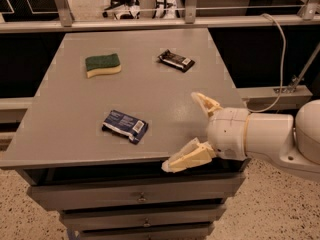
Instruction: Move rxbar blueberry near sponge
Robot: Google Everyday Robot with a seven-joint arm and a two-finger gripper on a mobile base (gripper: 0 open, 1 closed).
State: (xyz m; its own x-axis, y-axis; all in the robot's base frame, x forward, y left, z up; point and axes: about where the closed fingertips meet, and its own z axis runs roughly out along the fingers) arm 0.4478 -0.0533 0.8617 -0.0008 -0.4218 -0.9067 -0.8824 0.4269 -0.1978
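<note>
The rxbar blueberry (125, 125), a flat blue-wrapped bar with a white label patch, lies near the front of the grey table (65, 109). The sponge (103, 65), green on top and pale yellow below, lies at the back left. My gripper (187, 131) is open and empty over the table's front right corner, to the right of the blue bar. Its two cream fingers (186, 159) are spread wide and point left.
A black-wrapped bar (176, 60) lies at the back right of the table. Drawers (142, 196) run under the tabletop. A metal rail (150, 21) crosses behind the table, and a cable (280, 59) hangs at the right.
</note>
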